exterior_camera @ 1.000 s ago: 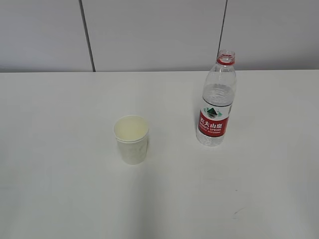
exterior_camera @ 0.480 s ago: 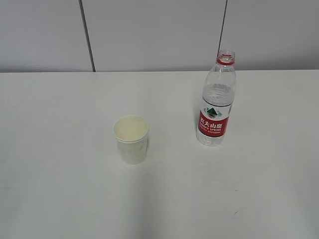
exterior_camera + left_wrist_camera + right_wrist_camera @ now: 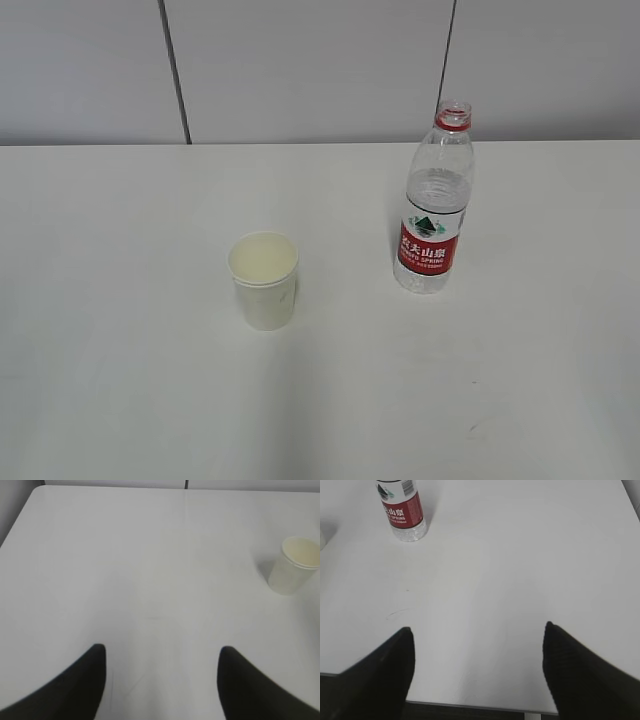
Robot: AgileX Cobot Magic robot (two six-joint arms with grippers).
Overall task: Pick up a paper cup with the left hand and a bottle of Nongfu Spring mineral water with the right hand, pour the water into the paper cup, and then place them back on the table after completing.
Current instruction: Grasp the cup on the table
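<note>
I am hovering both hands over the wide plain white tabletop (image 3: 120, 380), and neither is holding anything.

My left hand (image 3: 162, 680) is hanging above the left part of the tabletop with its two black fingers (image 3: 85, 680) standing well apart, nothing but bare white surface between them. The small cream-white paper cup (image 3: 294, 565) is sitting upright ahead of those fingers and far off to their right, near the right edge of my left wrist view, well apart from both fingertips. In the exterior view that same cup (image 3: 264, 280) is standing around the middle of the tabletop, its open mouth facing up.

My right hand (image 3: 477, 675) is hanging over the near edge of the tabletop, its black fingers (image 3: 575, 675) spread even wider and gripping nothing. The clear plastic bottle with the red label (image 3: 401, 510) is standing ahead of them and off to their left, near the top left corner of my right wrist view, well apart from the fingertips. From the exterior view the bottle (image 3: 432, 215) is standing upright to the right of the cup and closer to the far edge of the tabletop, its red-ringed neck open with no cap on it. The clear water (image 3: 428, 205) is filling it up to about the shoulder. Cup and bottle are standing apart, not touching.
</note>
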